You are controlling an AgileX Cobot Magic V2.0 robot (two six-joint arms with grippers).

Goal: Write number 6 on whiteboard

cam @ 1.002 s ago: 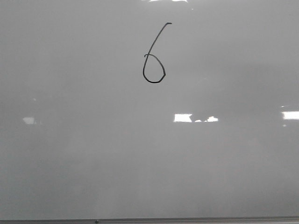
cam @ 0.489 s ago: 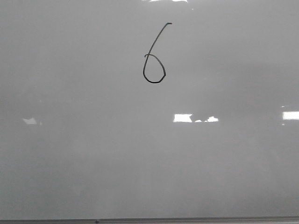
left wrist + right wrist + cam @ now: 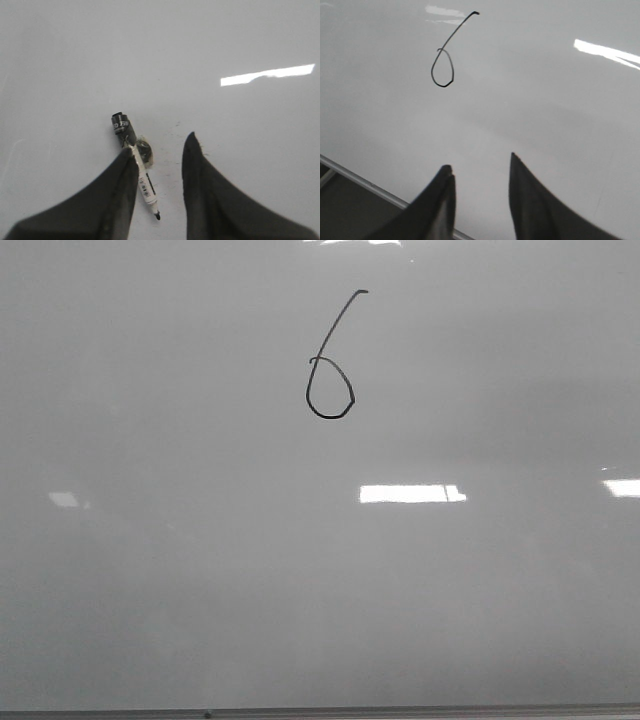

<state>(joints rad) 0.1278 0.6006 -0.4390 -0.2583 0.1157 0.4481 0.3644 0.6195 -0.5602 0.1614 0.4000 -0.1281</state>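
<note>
The number 6 (image 3: 329, 417) is drawn in thin black line on the upper middle of the whiteboard (image 3: 200, 590); it also shows in the right wrist view (image 3: 441, 85). No gripper shows in the front view. My left gripper (image 3: 161, 142) is open over the board; a white marker (image 3: 144, 182) with a black cap lies on the board below its fingers, tip bare, not clamped. My right gripper (image 3: 480, 161) is open and empty over the board (image 3: 545, 110), some way from the digit.
The board's thin grey frame edge (image 3: 400, 710) runs along the near side and shows by the right gripper (image 3: 365, 182). A small dark lump (image 3: 145, 151) sits beside the marker. Bright glare strips (image 3: 410, 494) lie on the board.
The digit has not changed. The glare patch in the middle of the front view has grown into one longer unbroken strip.
</note>
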